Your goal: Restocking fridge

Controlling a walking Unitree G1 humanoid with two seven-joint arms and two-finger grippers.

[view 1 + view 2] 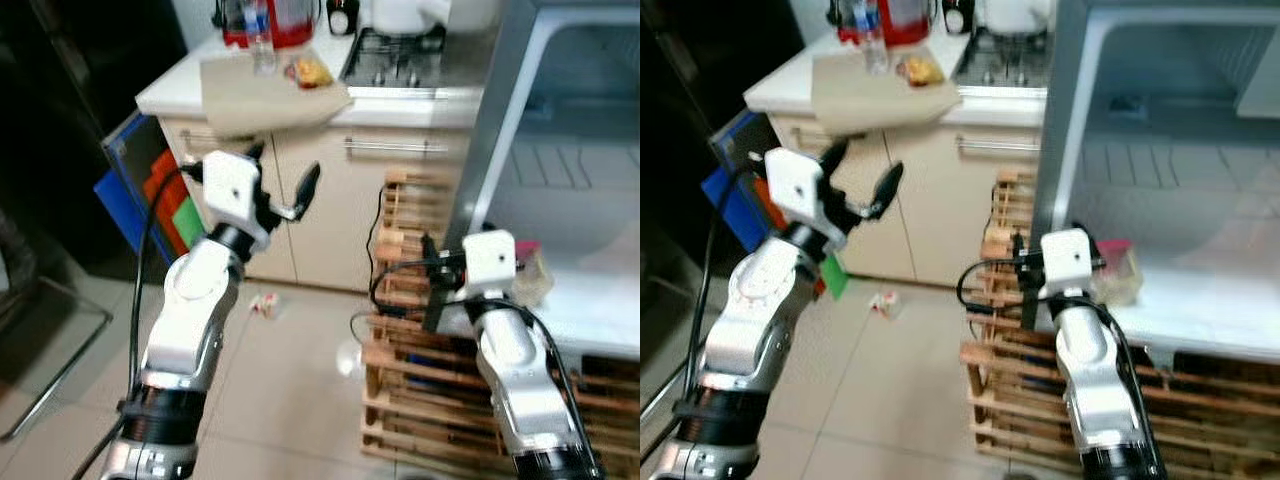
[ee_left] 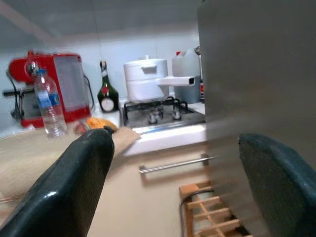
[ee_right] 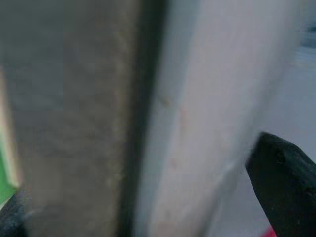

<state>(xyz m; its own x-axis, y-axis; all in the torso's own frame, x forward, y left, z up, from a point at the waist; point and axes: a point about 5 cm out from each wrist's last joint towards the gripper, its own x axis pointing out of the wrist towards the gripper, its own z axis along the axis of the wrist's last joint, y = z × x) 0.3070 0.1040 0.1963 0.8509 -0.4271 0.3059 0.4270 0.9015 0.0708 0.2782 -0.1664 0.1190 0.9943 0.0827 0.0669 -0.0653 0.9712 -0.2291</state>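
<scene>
Hovering left gripper (image 1: 285, 180) spread | water bottle (image 2: 49, 104) label unreadable | fridge (image 1: 1160, 170) open

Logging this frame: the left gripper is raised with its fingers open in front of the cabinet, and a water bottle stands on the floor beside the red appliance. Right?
Not quite. The water bottle stands on the countertop beside the red appliance, not on the floor, as the left wrist view shows. The left gripper is indeed raised, fingers open, in front of the cabinet.

Blurred and close, the grey fridge wall (image 3: 64, 113) meets its white inner edge (image 3: 217, 98); one black fingertip (image 3: 284, 182) shows beside it
</scene>
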